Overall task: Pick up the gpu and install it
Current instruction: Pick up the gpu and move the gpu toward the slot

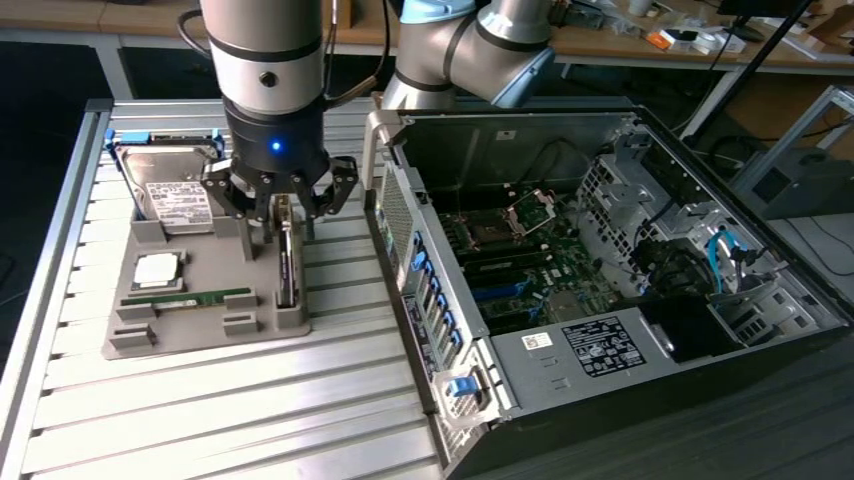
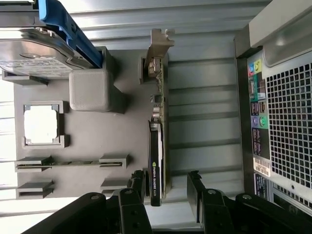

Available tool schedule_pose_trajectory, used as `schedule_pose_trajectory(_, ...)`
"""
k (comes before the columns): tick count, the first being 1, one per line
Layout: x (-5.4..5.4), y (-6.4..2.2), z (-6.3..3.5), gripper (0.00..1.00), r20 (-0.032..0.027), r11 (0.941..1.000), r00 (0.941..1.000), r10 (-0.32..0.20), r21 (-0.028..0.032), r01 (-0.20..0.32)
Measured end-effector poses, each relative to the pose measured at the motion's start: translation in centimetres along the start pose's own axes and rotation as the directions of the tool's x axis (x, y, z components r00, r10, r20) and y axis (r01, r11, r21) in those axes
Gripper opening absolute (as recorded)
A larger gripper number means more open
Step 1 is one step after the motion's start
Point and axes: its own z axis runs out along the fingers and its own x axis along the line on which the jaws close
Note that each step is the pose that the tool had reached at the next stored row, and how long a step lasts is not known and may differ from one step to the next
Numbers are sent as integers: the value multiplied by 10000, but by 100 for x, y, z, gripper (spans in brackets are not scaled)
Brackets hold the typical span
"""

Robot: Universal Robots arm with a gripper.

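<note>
Slatted table (image 1: 267,420), grey tray (image 1: 187,340): gpu (image 1: 286,262) upright edge-on, dark, silver bracket (image 2: 158,46); jaws open astride, seemingly untouching.

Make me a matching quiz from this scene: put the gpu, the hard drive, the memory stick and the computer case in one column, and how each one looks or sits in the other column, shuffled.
Things
1. gpu
2. hard drive
3. memory stick
4. computer case

Descriptions
A. green, upright in the grey holder
B. side open, motherboard showing
C. standing on edge under the open gripper
D. silver, with a white label on top

Pairs: 1-C, 2-D, 3-A, 4-B
</note>
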Motion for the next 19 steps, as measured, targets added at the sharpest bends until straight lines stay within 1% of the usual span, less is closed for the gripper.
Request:
schedule_pose_trajectory(2, 1, -1, 33, 48, 1, 10000, 10000, 0, 1, 0)
schedule_pose_trajectory(7, 3, 3, 76, 48, -1, 10000, 10000, 1, 2, -1)
schedule_pose_trajectory(19, 10, 77, 134, 48, 1, 10000, 10000, 1, 1, -1)
